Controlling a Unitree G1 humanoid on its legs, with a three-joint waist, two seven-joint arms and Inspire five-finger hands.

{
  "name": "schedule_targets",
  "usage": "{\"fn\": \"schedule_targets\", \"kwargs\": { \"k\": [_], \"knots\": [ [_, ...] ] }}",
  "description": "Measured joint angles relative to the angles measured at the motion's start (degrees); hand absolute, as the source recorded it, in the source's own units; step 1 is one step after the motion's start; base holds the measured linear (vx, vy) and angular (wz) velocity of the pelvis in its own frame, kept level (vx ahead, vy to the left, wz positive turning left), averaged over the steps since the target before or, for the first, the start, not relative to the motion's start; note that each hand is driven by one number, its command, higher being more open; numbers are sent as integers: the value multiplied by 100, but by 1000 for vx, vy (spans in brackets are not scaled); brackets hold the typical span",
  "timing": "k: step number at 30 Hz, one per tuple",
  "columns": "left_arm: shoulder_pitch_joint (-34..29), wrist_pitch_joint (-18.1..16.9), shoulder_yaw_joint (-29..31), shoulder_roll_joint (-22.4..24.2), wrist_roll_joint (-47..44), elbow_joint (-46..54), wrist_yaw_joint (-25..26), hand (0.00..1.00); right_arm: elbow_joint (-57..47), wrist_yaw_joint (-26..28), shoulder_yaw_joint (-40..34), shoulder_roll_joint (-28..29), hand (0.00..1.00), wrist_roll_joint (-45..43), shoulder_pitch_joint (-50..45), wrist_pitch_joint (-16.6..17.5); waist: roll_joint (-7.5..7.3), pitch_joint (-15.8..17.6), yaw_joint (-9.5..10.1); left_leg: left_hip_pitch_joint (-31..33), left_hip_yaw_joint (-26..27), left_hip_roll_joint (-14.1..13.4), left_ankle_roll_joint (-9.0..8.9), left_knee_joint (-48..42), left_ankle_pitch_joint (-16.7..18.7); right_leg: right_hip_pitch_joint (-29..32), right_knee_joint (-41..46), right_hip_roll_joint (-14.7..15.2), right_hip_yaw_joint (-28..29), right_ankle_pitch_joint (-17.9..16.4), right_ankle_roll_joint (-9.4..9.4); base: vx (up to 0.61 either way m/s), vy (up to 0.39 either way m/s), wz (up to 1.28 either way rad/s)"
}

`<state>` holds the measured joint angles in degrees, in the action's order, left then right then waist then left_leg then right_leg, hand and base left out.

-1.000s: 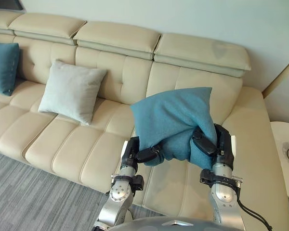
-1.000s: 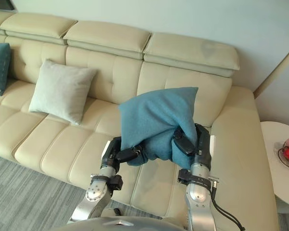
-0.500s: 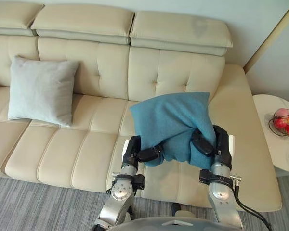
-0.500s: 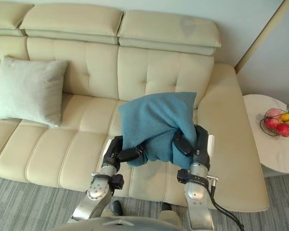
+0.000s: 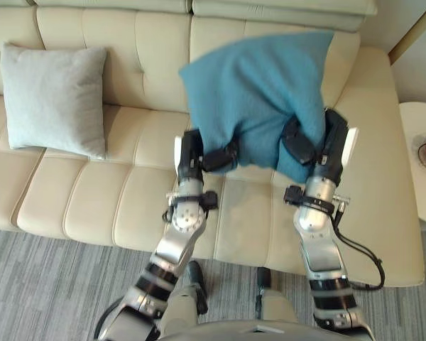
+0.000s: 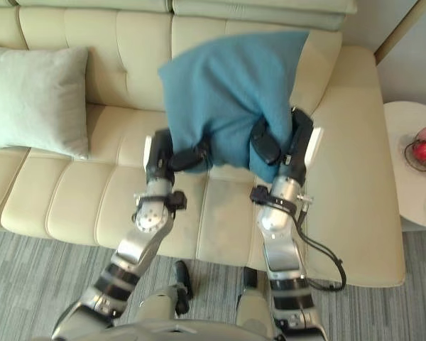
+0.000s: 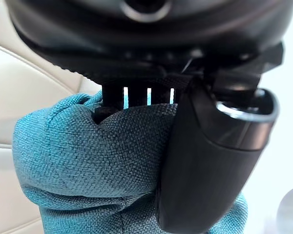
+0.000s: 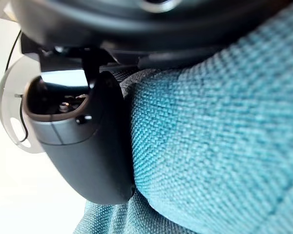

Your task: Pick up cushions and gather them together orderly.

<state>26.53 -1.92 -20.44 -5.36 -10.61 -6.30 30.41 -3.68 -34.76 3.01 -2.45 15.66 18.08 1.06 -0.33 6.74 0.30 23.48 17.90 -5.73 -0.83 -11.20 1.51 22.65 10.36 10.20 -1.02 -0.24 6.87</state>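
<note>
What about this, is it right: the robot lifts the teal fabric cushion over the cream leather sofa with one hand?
No, with two: the left eye view shows the left hand and the right hand both gripping the teal fabric cushion over the cream leather sofa.

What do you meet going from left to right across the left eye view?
light grey cushion → left hand → blue cushion, gripped by both hands → right hand → white side table

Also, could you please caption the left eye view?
Left hand and right hand grip a teal cushion over the sofa; a grey cushion leans at left.
</note>
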Motion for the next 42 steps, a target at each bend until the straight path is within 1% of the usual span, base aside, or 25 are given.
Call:
{"fn": "schedule_targets", "kwargs": {
  "k": [1,2,3,4,7,8,11,12,13,16,18,20,22,24,28,29,32,33,34,36,37,38,40,42],
  "knots": [
    [727,-2,0,-86,0,-334,97,0,218,-189,-126,-87,0,-4,553,0,14,141,-5,176,-37,-11,4,-50,-47,152,43,-2,-16,0,0,-87,-17,11],
    [1193,-2,-1,-206,0,-523,119,100,388,-265,-229,-137,0,-9,948,-1,13,244,-9,322,-49,-18,5,-66,-100,284,48,-5,-20,9,14,-102,-21,8],
    [1240,-2,-1,-219,0,-537,121,100,404,-274,-238,-143,0,-9,991,-1,16,252,-10,337,-51,-18,6,-66,-107,298,48,-5,-20,10,16,-83,-20,4],
    [1852,-4,-1,-354,0,-831,152,100,686,-362,-370,-220,100,-35,1503,-2,24,407,-11,518,-60,-28,8,-64,-191,475,45,-12,-20,34,40,-69,-19,2],
    [2773,-7,16,-462,1,-1519,168,100,1374,-453,-600,-278,100,-249,2310,-27,57,642,-10,771,-82,-86,-3,-29,-328,743,31,-60,-18,150,-6,-51,-18,-2],
    [3090,-7,42,-463,1,-1779,167,100,1637,-485,-692,-319,100,-319,2594,-42,59,770,-11,816,-89,-90,-10,36,-388,817,31,-75,-18,185,-18,-39,-21,-2],
    [3679,-7,150,-471,0,-2278,163,100,2184,-547,-851,-432,100,-492,3172,-97,74,972,-14,1007,-88,-102,-20,167,-531,1055,-14,-114,-10,299,-43,-12,-8,-3],
    [3994,-7,228,-482,-4,-2535,150,100,2550,-554,-922,-509,100,-711,3521,-174,76,1140,-21,1119,-88,-121,-32,246,-606,1186,-53,-147,-11,381,-53,0,-15,-6],
    [4130,-19,312,-459,-3,-2668,100,100,2843,-546,-1011,-528,100,-923,3731,-215,76,1238,-23,1206,-82,-137,-32,325,-676,1280,-124,-174,-14,448,-57,12,-13,-5],
    [4252,-23,422,-384,-9,-3113,-71,100,3354,-401,-1079,-573,100,-1299,4018,-258,77,1372,-29,1390,-78,-204,-53,350,-717,1470,-151,-243,-29,536,-72,37,-19,-5],
    [4255,-23,523,-310,-11,-3303,-131,100,3603,-299,-1079,-646,100,-1380,4155,-289,80,1496,-35,1416,-84,-221,-61,350,-730,1485,-151,-255,-47,536,-72,42,-18,0],
    [4256,-23,760,-136,-17,-3623,-305,100,4015,-24,-1073,-811,100,-1640,4494,-351,80,1666,-49,1616,-122,-254,-76,348,-780,1660,-149,-290,-89,552,-94,42,-18,6],
    [4256,-22,802,-119,-18,-3745,-494,100,4189,220,-1022,-938,100,-1802,4723,-368,74,1889,-53,1717,-148,-288,-84,350,-826,1727,-150,-323,-157,559,-102,59,-25,7],
    [4248,-23,813,-111,-18,-3800,-569,100,4215,268,-1010,-946,100,-1803,4755,-368,76,1941,-54,1749,-168,-306,-87,349,-838,1745,-149,-339,-186,559,-103,59,-18,6],
    [3997,-215,858,-20,-15,-3771,-716,100,4331,345,-823,-1052,100,-1811,4745,-368,76,1947,-67,1694,-165,-322,-87,349,-839,1705,-104,-347,-204,559,-103,89,-15,0],
    [3849,-281,911,36,-13,-3717,-725,100,4331,350,-823,-1062,100,-1810,4709,-367,76,1947,-70,1661,-165,-324,-87,349,-839,1673,-103,-347,-207,559,-103,50,-7,0],
    [3288,-313,1022,148,-15,-3447,-718,100,4299,362,-827,-1068,100,-1798,4456,-344,76,1947,-63,1537,-163,-334,-87,349,-839,1557,-90,-353,-214,556,-106,101,-18,0],
    [3024,-312,1021,149,-15,-3372,-719,100,4150,376,-833,-1067,100,-1797,4188,-343,76,1947,-53,1453,-164,-339,-87,349,-839,1474,-78,-356,-225,555,-108,83,-17,1],
    [2959,-312,1023,147,-15,-3354,-719,100,4101,377,-839,-1067,100,-1794,4108,-341,76,1947,-50,1430,-164,-340,-87,349,-839,1456,-70,-356,-228,552,-108,77,-18,2],
    [2427,-304,1047,111,-16,-3069,-710,100,3426,383,-857,-1065,100,-1782,3332,-316,77,1946,-25,1280,-166,-346,-88,350,-840,1391,114,-352,-278,522,-140,77,-27,1],
    [2381,-303,1049,104,-16,-3025,-708,100,3356,383,-861,-1065,100,-1777,3262,-311,77,1946,-22,1265,-166,-346,-88,350,-840,1382,128,-350,-293,518,-146,42,-22,3],
    [2241,-302,1050,81,-16,-2907,-703,100,3159,385,-888,-1063,100,-1773,3024,-301,77,1946,-22,1224,-169,-336,-89,351,-840,1360,189,-335,-333,475,-202,49,-42,9],
    [1901,-303,1050,-5,-15,-2562,-715,100,2720,433,-1049,-985,100,-1679,2465,-286,76,1946,-10,1053,-183,-302,-96,408,-842,1260,329,-296,-368,345,-207,33,-42,13],
    [1477,-308,1078,-70,-15,-2103,-720,100,2189,485,-1221,-848,100,-1539,1758,-242,74,1939,12,816,-192,-237,-121,448,-843,1136,578,-218,-390,130,-219,14,-59,11]
  ]
}}
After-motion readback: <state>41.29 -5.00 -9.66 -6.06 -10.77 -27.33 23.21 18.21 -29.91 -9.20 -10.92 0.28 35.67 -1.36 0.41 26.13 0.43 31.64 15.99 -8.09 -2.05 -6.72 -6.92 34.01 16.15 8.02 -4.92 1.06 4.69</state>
